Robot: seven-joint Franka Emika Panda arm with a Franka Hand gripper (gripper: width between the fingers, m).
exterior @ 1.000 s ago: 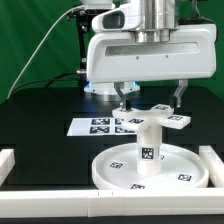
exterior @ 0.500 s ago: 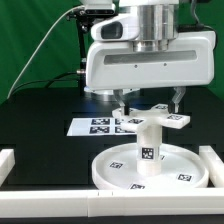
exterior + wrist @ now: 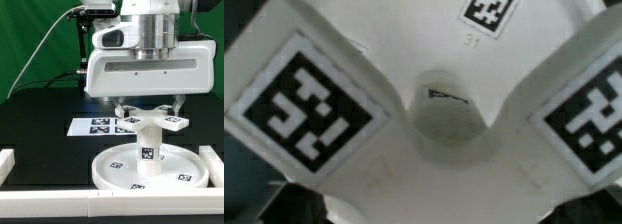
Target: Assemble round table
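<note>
Pincer point(image 3: 149, 106) fingers hang spread apart level with the cross-shaped foot piece point(image 3: 160, 122), one finger on each side of it, and they grip nothing. Whether the tips touch the foot piece, the exterior view does not settle. The foot piece sits level on top of the short thick leg point(image 3: 148, 150), which stands upright in the middle of the large rimmed round disc point(image 3: 115, 167). A black-white tag shows on the side of the leg, and more tags lie on the disc's face around its base. The disc rests flat on the black table point(image 3: 40, 120), near the front, between white border rails point(image 3: 20, 178) along the table's front and both sides. Behind the disc, toward the exterior view's left, the marker board point(image 3: 95, 126) lies flat on the table, partly hidden by the leg and foot piece. The arm's white wrist housing fills the upper part of the exterior view.

In the wrist view the foot piece point(image 3: 446, 150) fills the picture very close up: white arms bearing large square tags spread from a solid hub.
</note>
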